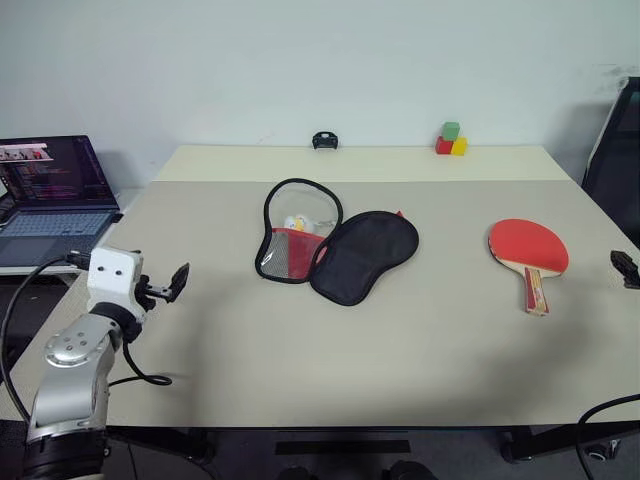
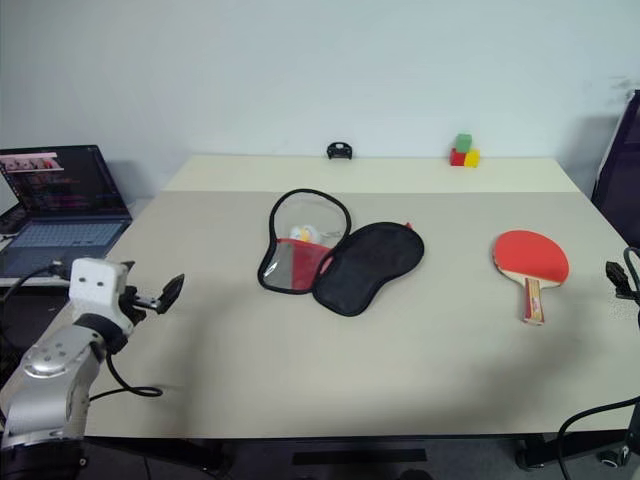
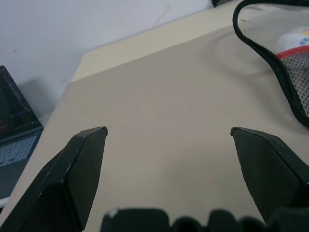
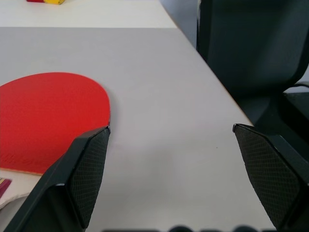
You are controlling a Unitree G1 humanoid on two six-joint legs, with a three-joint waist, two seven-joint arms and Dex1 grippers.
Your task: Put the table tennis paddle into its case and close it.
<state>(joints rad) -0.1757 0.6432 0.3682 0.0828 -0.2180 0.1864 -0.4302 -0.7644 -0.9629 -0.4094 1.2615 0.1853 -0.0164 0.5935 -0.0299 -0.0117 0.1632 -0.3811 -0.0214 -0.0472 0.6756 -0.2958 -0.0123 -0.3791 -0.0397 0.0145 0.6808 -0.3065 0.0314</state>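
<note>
We see the case (image 1: pixel 335 243) lying unzipped mid-table, the table tennis paddle (image 1: pixel 528 250) well to its right — left gripper (image 3: pixel 169 133) and right gripper (image 4: pixel 171 130) both spread wide, empty.

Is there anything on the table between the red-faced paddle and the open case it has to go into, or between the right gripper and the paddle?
Nothing visible. Bare beige table lies between the red-faced wooden-handled paddle and the opened red and black soft case. The open right gripper sits just beside the paddle, with only tabletop between.
</note>
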